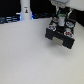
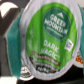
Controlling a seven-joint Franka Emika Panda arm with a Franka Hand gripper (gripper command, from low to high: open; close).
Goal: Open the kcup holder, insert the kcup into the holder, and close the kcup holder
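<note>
The kcup holder (image 1: 59, 38) is a black boxy unit at the exterior view's right, its drawer pulled out, with reddish and white pod tops (image 1: 67, 34) showing in the round slots. My gripper (image 1: 60, 19) hangs right above the open drawer. It is shut on the kcup (image 1: 60, 22), a small white cup with a green top. In the wrist view the kcup's green lid (image 2: 49, 36) fills almost the whole picture, printed "Green Mountain" and "Dark Magic". Dark parts of the holder (image 2: 11, 44) show beside it. The teal finger pads show at its sides.
A white upright object (image 1: 25, 10) with a blue glow stands at the back left of the exterior view. A dark strip (image 1: 10, 20) runs along the table's far edge. The white tabletop (image 1: 30, 55) spreads in front of the holder.
</note>
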